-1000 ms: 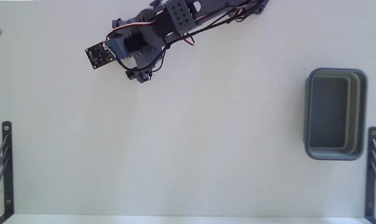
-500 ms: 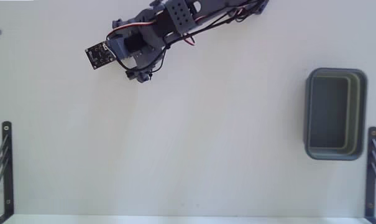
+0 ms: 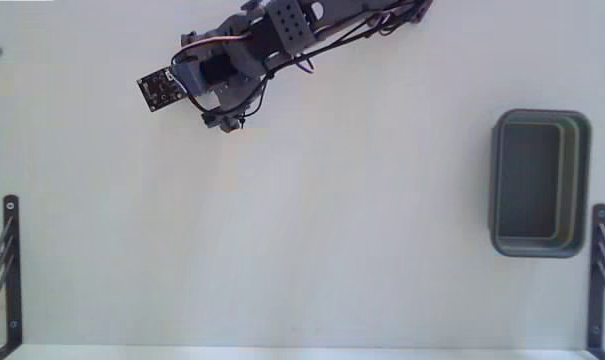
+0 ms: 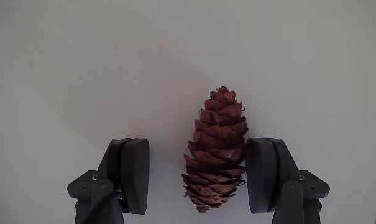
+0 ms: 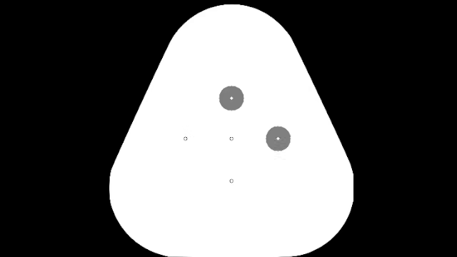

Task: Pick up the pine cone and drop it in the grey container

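Wrist view: the cone [image 4: 215, 149] is seen lying on the white desk [image 4: 82, 68], long axis pointing away from the camera, between the two pads of the tool [image 4: 200, 177]. The tool is spread wide and nothing is gripped. The cone sits off-centre in the gap: its scales are close against the right pad [image 4: 265, 174], possibly touching, while a clear strip of desk is left between it and the left pad [image 4: 133, 174].

Fixed view: the arm and tool [image 3: 222, 120] are seen at the upper left of the desk; the cone itself is hidden under them. The container [image 3: 539, 182] stands well apart, at the far right edge of that view, and looks empty.

Step in hand, as judged: the grasp.

- Because the cone is offset, it is likely to be pushed or rolled sideways by the closing right pad. A small shift of the tool to the right in the wrist view, so that the cone is centred, would be advised first.
- Height above the desk cannot be told; the pads should be level with the cone's widest part before closure.
- The pads should be closed slowly; the scales are ridged and somewhat brittle, so a moderate squeeze should be enough.
- Grip across the thick lower half is preferred to the narrow tip.
- Lift should be checked before the long carry to the container.
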Robot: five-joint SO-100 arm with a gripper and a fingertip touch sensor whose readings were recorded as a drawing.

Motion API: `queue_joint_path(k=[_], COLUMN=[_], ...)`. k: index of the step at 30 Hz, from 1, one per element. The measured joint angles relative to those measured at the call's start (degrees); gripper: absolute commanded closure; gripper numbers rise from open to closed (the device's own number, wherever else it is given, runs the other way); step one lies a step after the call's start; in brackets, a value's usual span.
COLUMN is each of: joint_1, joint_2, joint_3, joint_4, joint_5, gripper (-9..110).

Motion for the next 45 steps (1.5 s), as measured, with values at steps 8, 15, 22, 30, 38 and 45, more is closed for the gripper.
queue_joint_path(k=[8, 15, 22, 30, 38, 45], joint_1=[0.0, 0.0, 0.0, 0.0, 0.0, 0.0], joint_2=[0.0, 0.0, 0.0, 0.0, 0.0, 0.0], joint_3=[0.0, 0.0, 0.0, 0.0, 0.0, 0.0], joint_4=[0.0, 0.0, 0.0, 0.0, 0.0, 0.0], joint_5=[0.0, 0.0, 0.0, 0.0, 0.0, 0.0], gripper=[11, 13, 15, 18, 20, 22])
